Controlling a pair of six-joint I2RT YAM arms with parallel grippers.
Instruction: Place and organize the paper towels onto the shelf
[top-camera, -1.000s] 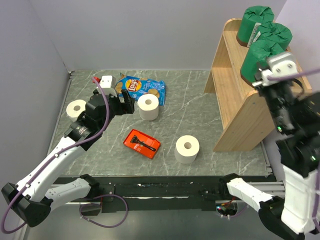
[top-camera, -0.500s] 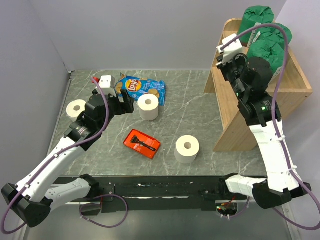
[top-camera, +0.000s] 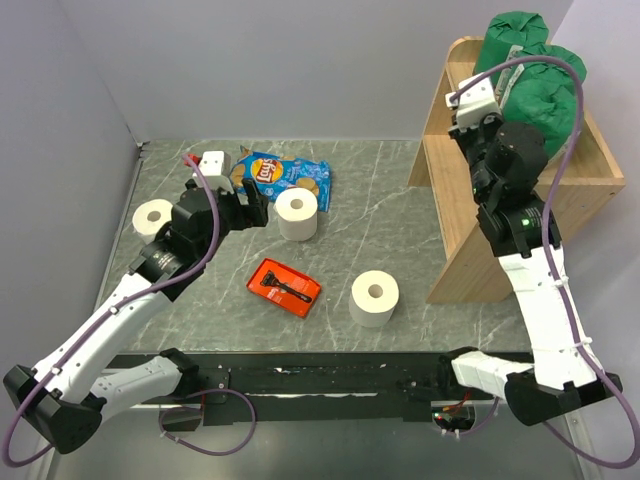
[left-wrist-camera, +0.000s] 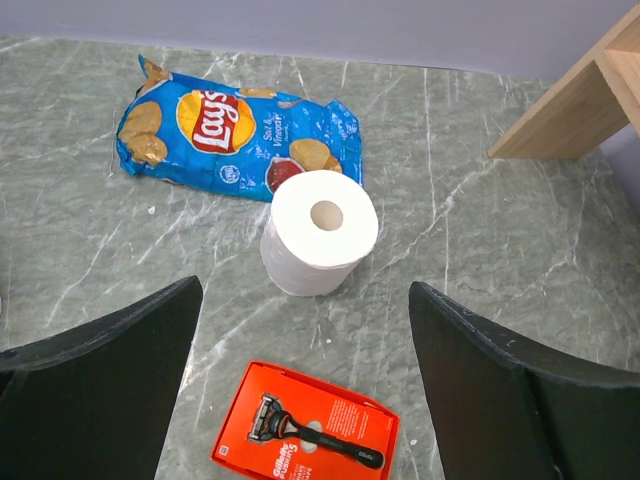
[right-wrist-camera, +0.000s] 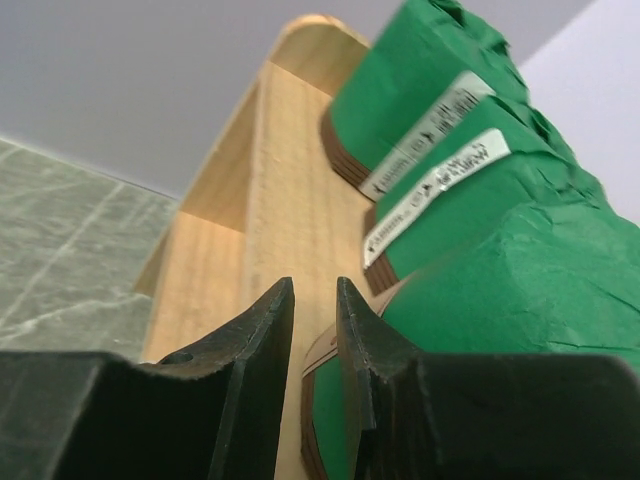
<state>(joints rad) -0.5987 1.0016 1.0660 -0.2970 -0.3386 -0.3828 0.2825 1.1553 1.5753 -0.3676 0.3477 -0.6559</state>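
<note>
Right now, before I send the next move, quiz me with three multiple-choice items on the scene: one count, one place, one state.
1. How many bare white rolls stand on the table?
A. two
B. four
C. three

2. Where are the green-wrapped rolls?
A. on the table
B. on the upper level of the shelf
C. in the left pincer

3. How is the left pincer?
A. open and empty
B. shut on a white roll
C. shut on a green-wrapped roll

Answers:
1 C: the top view shows one white roll at the far left, one in the middle and one nearer the shelf.
2 B: all the green ones line up on the top board.
3 A: the left wrist view shows its fingers spread wide with nothing between them.
</note>
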